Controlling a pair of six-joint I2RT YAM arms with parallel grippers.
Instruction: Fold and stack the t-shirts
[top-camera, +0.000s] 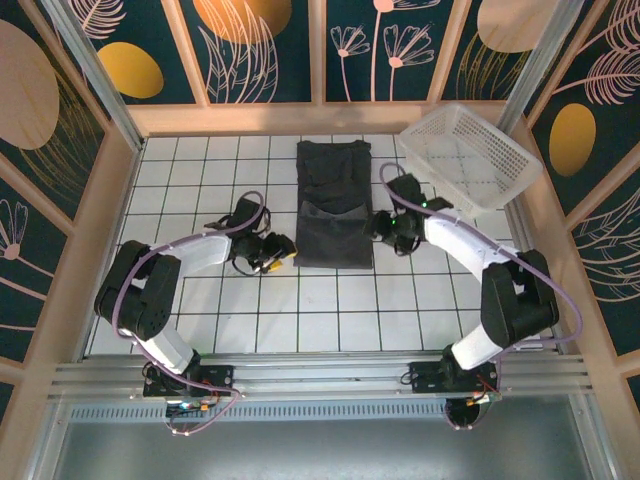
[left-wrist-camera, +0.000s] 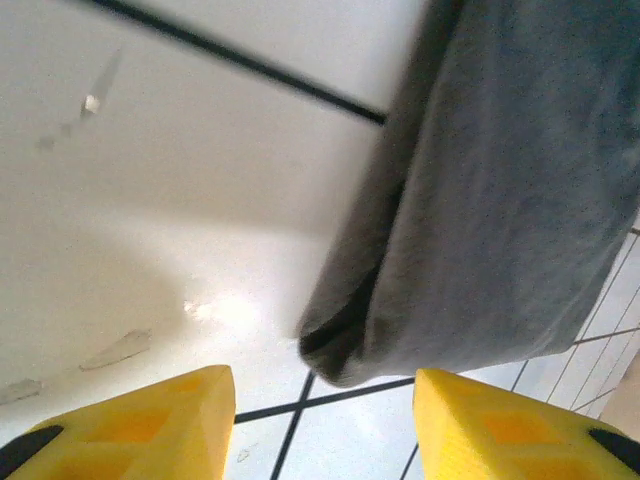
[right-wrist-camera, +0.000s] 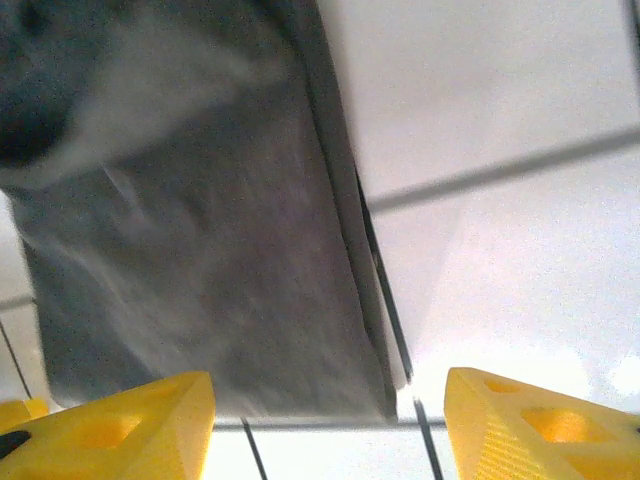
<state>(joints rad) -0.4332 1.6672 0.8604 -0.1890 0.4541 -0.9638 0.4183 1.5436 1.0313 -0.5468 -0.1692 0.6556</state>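
Bases sit at the near edge of the worktop (top-camera: 200, 180), with both arms reaching in toward the middle. Left tool (top-camera: 285, 252) is just beside the near-left corner of the t-shirt (top-camera: 335, 190). Right tool (top-camera: 380, 228) is just beside its right edge, slightly further in. One tool per side is the layout you'd want for a two-handed fold.

Both tools are part open and hold nothing:
- **Left wrist view:** the yellow fingers (left-wrist-camera: 140, 425) stand apart with bare tile between them. The shirt's rolled corner is just ahead, toward the right finger.
- **Right wrist view:** the fingers (right-wrist-camera: 540, 425) are spread wide. The folded hem lies just ahead of the gap, flat on the tiles and not pinched.

The t-shirt lies flat mid-worktop as a narrow strip running near to far. A step crosses its middle, so the near half looks doubled over. You can't tell from here whether that's one shirt mid-fold or two overlapping.

My read is that the fold is partly done and no separate stack has been built. A regrasp needs each tool to get under every layer at the edge, or the top layer will peel off alone.

White basket (top-camera: 470, 155) sits at the far right, clear of the shirt but near the right arm, so watch that arm's swing
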